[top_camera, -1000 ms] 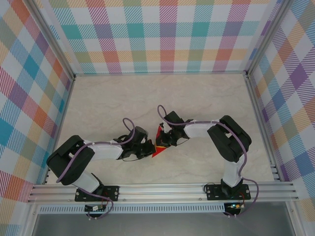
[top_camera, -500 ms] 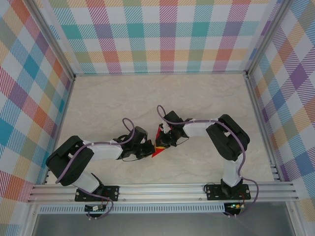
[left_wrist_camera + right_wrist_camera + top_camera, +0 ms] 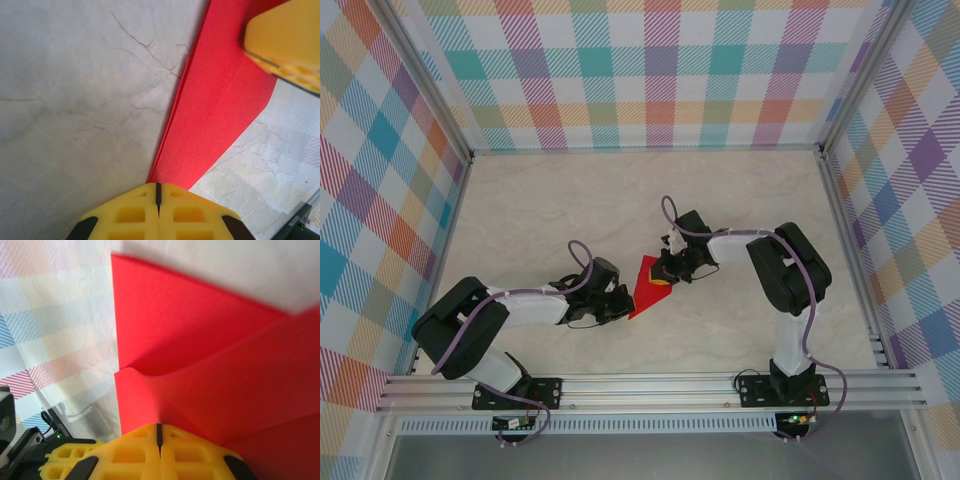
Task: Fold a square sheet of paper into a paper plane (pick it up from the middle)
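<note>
Red paper (image 3: 647,283), partly folded, sat mid-table (image 3: 540,220) between both arms, seen from above. The left wrist view showed the left hand (image 3: 157,192) clamped shut on its corner, apparently anchoring it. In the right wrist view, the right hand (image 3: 159,432) slid its shut fingertips along the folded paper, likely for creasing.

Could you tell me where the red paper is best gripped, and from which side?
Probably pinch the red paper at its layered folded edge, edge-on from the left, where the left gripper holds it: doubled paper is stiffer, and a thin sheet offers nothing from above.
</note>
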